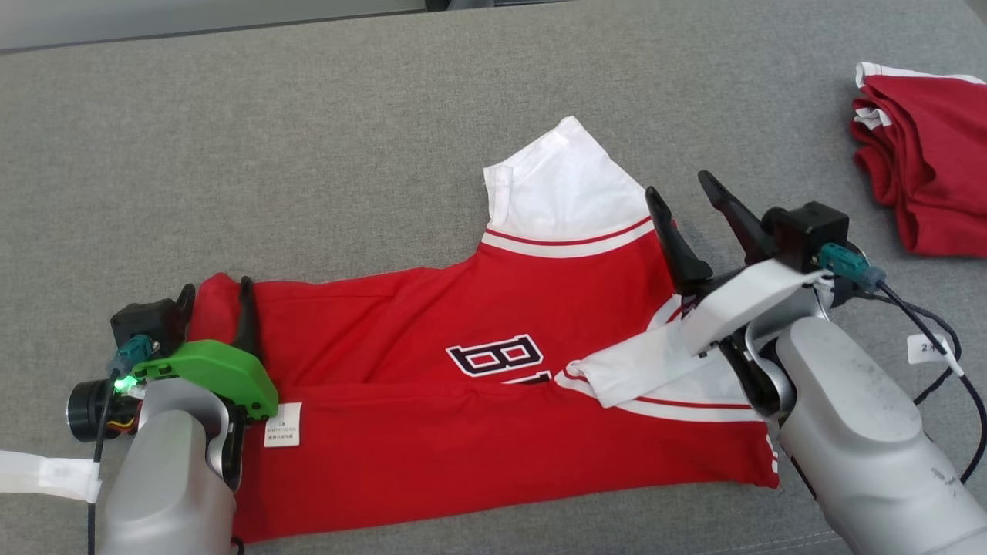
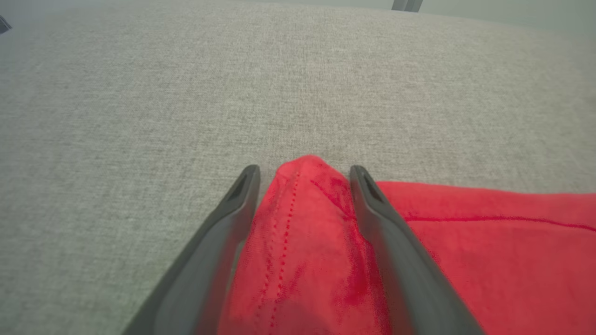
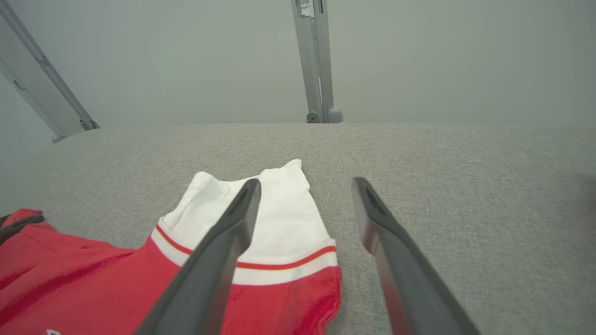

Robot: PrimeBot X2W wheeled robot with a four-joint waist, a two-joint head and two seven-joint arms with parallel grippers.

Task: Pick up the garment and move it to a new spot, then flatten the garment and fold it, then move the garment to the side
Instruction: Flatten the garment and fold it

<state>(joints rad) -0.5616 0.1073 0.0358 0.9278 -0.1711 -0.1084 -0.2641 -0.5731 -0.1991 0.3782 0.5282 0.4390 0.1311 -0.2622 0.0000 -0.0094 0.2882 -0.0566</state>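
Note:
The garment (image 1: pixel 463 385) is a red jersey with white sleeves and a dark letter print, lying half folded lengthwise on the grey surface. One white sleeve (image 1: pixel 559 193) sticks out at the far side. My left gripper (image 1: pixel 216 297) stands open over the jersey's left corner, and that red corner (image 2: pixel 302 218) rises between the fingers with neither pressing it. My right gripper (image 1: pixel 686 193) is open and lifted above the jersey's right end, beside the white sleeve (image 3: pixel 265 214). Its left finger (image 3: pixel 233 223) crosses that sleeve in the wrist view.
A second red and white garment (image 1: pixel 925 162) lies bundled at the far right. The grey fabric surface (image 1: pixel 270 154) stretches bare behind and to the left. Metal frame posts (image 3: pixel 316 60) stand beyond the far edge. A cable (image 1: pixel 941 347) hangs by my right wrist.

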